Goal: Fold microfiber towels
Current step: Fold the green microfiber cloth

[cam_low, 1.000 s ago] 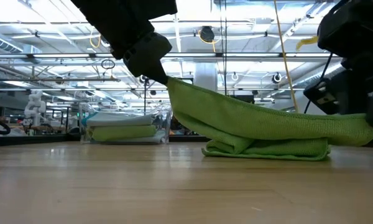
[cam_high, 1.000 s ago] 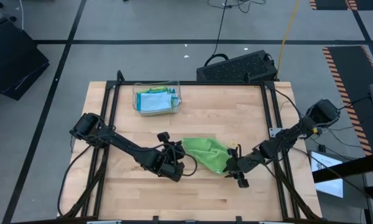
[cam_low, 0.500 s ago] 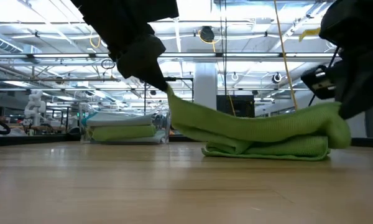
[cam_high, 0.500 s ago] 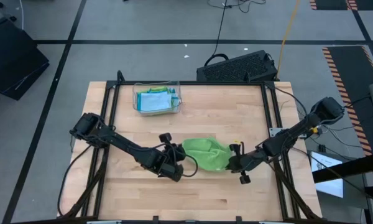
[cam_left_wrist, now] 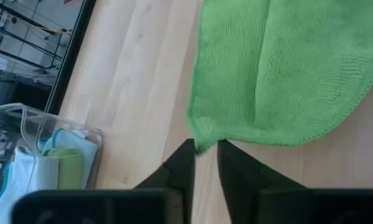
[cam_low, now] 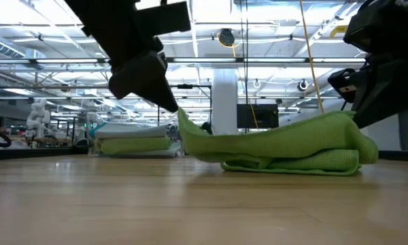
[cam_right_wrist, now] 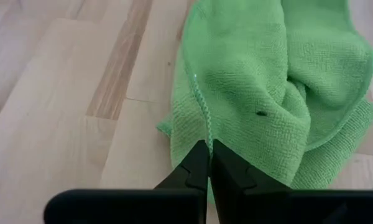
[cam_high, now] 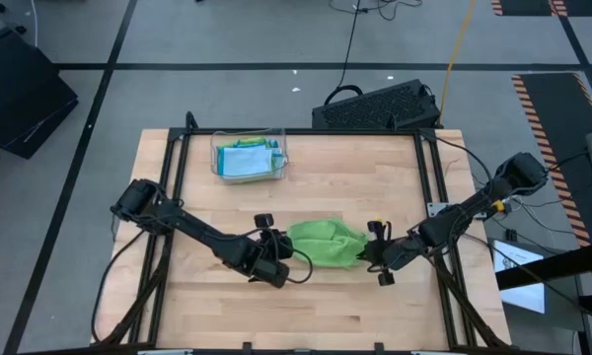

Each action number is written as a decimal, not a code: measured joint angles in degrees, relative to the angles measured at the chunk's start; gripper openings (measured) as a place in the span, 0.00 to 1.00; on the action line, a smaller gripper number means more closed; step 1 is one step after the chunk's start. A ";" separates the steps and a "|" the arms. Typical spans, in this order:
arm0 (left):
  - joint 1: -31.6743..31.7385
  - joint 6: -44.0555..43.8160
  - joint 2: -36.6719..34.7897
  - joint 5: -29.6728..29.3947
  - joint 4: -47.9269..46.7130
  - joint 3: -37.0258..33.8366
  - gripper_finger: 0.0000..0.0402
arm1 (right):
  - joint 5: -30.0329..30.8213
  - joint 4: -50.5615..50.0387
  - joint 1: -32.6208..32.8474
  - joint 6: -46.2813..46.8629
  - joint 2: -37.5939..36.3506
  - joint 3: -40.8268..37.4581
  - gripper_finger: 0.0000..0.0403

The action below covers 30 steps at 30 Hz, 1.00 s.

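The left claw (cam_left_wrist: 204,152) is letting go of a corner of the green towel (cam_high: 326,244); the right claw (cam_right_wrist: 209,157) is clenched on its opposite edge.

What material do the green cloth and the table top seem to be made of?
Green cloth: soft, matte microfiber or terry, judging by its looped nap, stitched edge and limp folds. Table top: pale wood, apparently smooth butcher-block, judging by the grain and joined planks.

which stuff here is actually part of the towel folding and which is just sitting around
Part of the job:
- green towel, mid-table
- left hand, releasing its corner
- right hand, shut on its other edge

Just lying about:
- clear tray and the folded towels in it
- black keyboard-like unit behind the table
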 joint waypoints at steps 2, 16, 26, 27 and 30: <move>0.00 -0.01 0.00 -0.01 0.33 -0.80 0.21 | 0.00 0.05 0.00 -0.01 0.00 0.00 0.01; -1.22 9.25 0.09 1.97 9.86 -8.38 0.27 | 1.55 0.17 -0.13 0.01 0.00 0.00 0.01; -4.91 26.47 0.65 -7.65 13.82 -8.27 0.35 | 1.49 0.17 -0.13 0.01 0.00 0.00 0.01; -4.64 27.28 0.97 -7.65 13.63 -8.27 0.37 | 1.49 0.19 -0.13 0.01 0.00 0.00 0.01; -3.19 30.66 2.92 -7.90 14.71 -8.29 0.44 | 1.42 0.21 -0.13 0.03 0.00 0.00 0.01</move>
